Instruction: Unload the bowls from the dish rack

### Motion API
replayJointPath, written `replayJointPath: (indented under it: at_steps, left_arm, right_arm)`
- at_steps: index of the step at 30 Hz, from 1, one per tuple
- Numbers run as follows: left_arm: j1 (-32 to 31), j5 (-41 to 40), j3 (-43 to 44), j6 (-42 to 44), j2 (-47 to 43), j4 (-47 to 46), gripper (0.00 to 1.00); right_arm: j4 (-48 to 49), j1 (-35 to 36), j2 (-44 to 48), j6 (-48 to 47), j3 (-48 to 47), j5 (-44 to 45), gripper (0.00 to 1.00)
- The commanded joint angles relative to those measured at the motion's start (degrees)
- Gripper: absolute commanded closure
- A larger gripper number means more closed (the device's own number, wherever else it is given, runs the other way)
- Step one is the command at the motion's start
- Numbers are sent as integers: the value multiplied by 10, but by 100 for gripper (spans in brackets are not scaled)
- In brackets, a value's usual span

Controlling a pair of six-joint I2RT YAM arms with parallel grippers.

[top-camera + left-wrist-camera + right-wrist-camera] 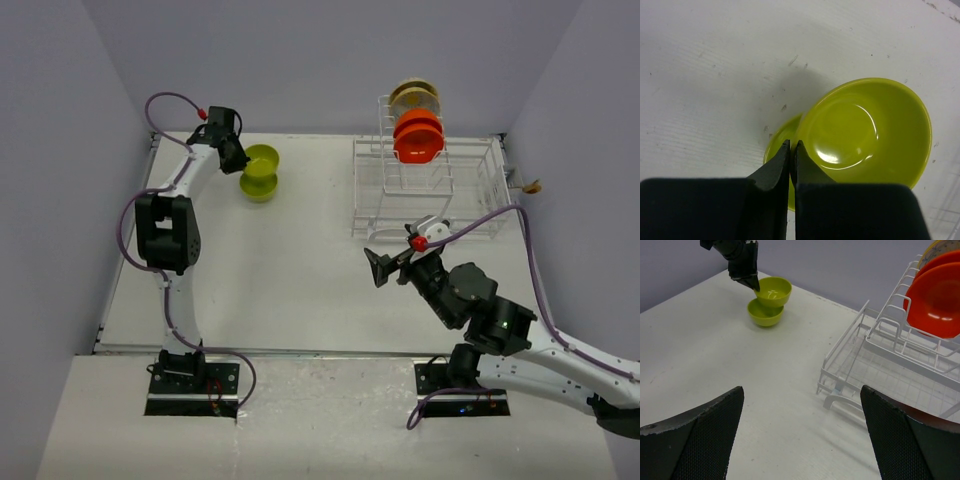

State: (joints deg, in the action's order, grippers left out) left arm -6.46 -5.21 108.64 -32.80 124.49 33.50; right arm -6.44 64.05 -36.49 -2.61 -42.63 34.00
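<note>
My left gripper (236, 155) is shut on the rim of a lime-green bowl (263, 160), seen close in the left wrist view (865, 130) with the gripper (792, 145) pinching its near edge. That bowl hangs tilted over a second lime-green bowl (260, 188) on the table, partly covered (776, 145); I cannot tell whether they touch. The white wire dish rack (470, 195) stands at the back right. Its upright section holds an orange-red dish (418, 137) and a cream dish (413, 97) on edge. My right gripper (395, 250) is open and empty, in front of the rack's near left corner (801, 389).
The right wrist view shows both green bowls, the upper one (774, 290) above the lower one (765, 315), the rack's low basket (875, 347) and the orange-red dish (937, 295). Purple walls close the table at the back and sides.
</note>
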Motion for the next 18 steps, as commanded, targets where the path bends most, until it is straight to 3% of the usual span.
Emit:
replayJointPath:
  at_steps: [1,18]
  left_arm:
    - [0,-16,4,9,-28,6,100]
    - [-4,-16,-84,3,-83,-11,100]
  right_arm:
    - [8,-2,-2,-3,3,19,1]
    - [9,-2,-7,-6,5,27,1]
